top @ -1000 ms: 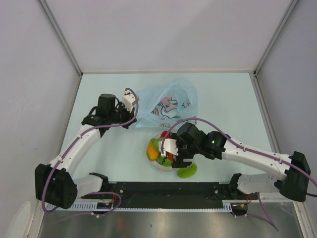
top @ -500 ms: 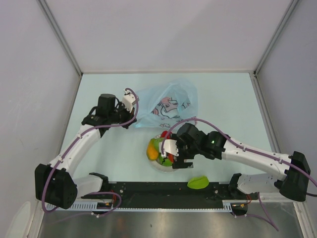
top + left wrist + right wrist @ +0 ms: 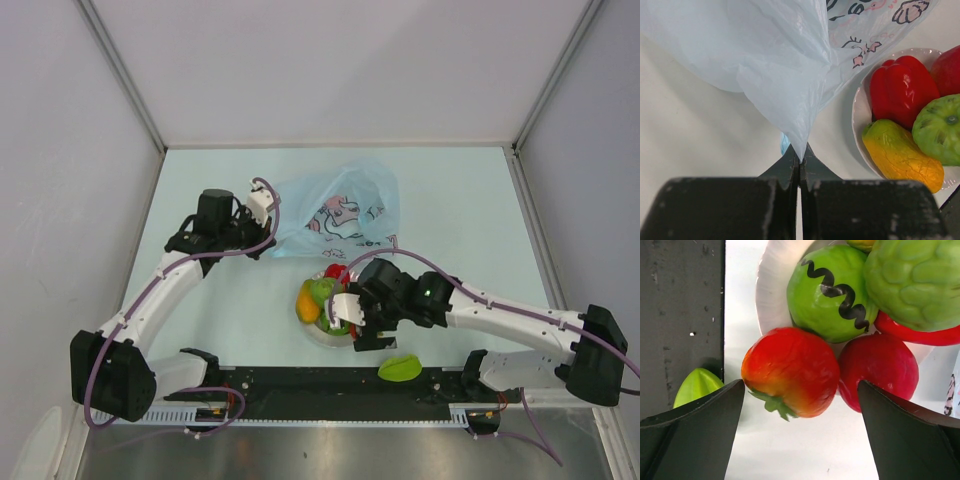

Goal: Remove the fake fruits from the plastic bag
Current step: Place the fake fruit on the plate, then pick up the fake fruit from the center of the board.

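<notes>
The light-blue plastic bag (image 3: 340, 208) lies at the back of the table, its printed picture facing up. My left gripper (image 3: 262, 206) is shut on a pinched edge of the bag (image 3: 765, 60), with the film caught between the fingertips. My right gripper (image 3: 347, 322) hangs open over a white plate (image 3: 318, 336) of fake fruits. Between its fingers (image 3: 690, 435) lies a red strawberry-like fruit (image 3: 790, 372), untouched. Round it are a green apple (image 3: 832, 292), a knobbly green fruit (image 3: 915, 280) and a dark red fruit (image 3: 880, 372). The left wrist view shows a red pepper (image 3: 900, 90) and a yellow-green fruit (image 3: 902, 157).
A light-green fruit (image 3: 400, 368) lies on the black base rail at the table's front, off the plate; it also shows in the right wrist view (image 3: 697, 385). Grey walls close in the table at the back and both sides.
The light-green fruit has gone from beside my right gripper down onto the black front rail. My right gripper has shifted slightly toward the table's front over the plate. The left arm has not moved.
</notes>
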